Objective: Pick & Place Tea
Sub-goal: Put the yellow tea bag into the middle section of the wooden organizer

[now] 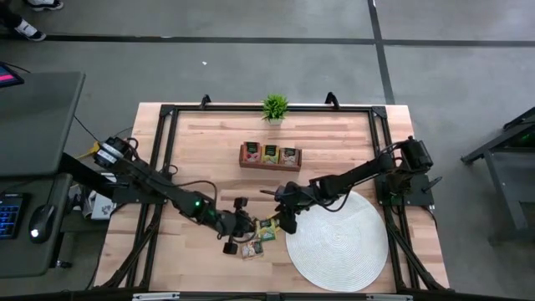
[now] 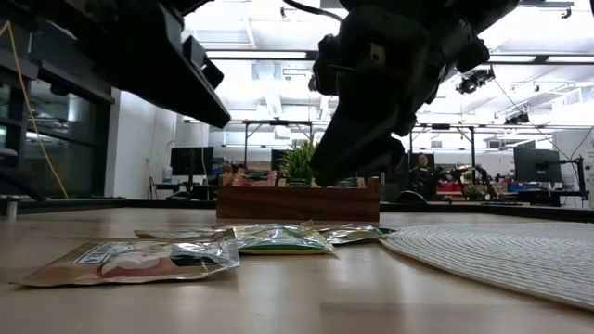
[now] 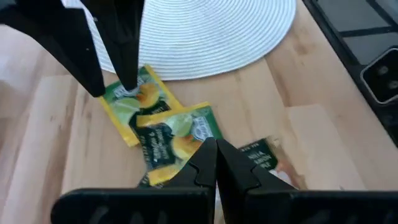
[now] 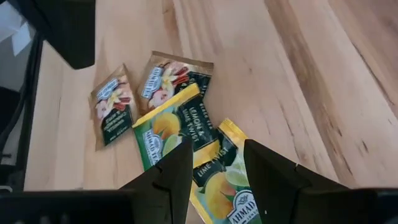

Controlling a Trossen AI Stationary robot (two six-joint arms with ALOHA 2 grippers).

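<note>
From above, the loose tea packets are a small huddle on the counter just beside the round white mat. The right wrist view sorts them out: four packets, two pink-red, two yellow-green. Right gripper hovers over a yellow-green packet, jaws partly apart, nothing between them. Left gripper sits beside the cluster, opposite the mat, jaws pressed together and empty. Beyond the mat, a wooden box shows three more packets, with a small green plant behind it.
</note>
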